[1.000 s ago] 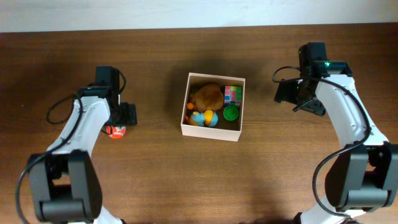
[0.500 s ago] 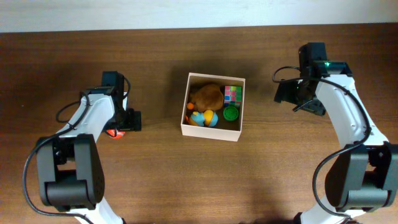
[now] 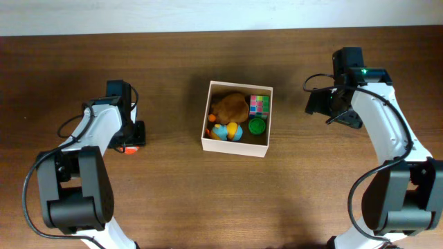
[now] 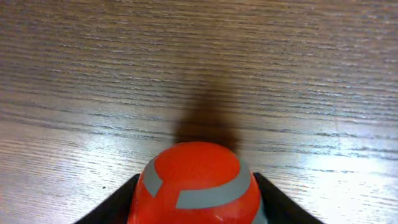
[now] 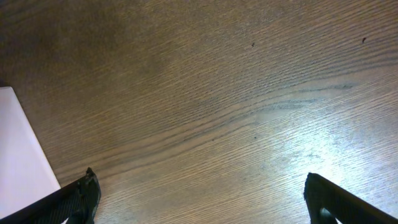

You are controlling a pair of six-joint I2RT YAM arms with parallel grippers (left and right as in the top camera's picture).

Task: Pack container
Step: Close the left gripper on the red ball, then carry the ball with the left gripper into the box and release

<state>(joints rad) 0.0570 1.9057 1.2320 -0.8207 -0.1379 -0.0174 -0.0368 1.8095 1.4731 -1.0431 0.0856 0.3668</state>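
The container [image 3: 234, 147], a shallow white-walled box, sits at the table's middle; its white corner [image 5: 18, 149] also shows in the right wrist view. Left of it, a red toy with grey stripes [image 3: 130, 148] rests on the wood. My left gripper [image 3: 129, 140] stands over that red toy [image 4: 196, 171]. In the left wrist view, my left gripper [image 4: 196, 202] has a black finger pressed against each side of it. My right gripper [image 3: 322, 104] hovers right of the container. In its wrist view, my right gripper [image 5: 202, 202] is open wide over bare wood.
Inside the container lie a brown plush [image 3: 230, 106], a many-coloured cube [image 3: 259, 104], a green round piece [image 3: 257, 126] and a blue, yellow and orange toy [image 3: 228, 131]. A pale wall runs along the table's far edge.
My left gripper has shifted slightly over the red toy and its fingers have closed in against the toy's sides. The right arm has stayed still.
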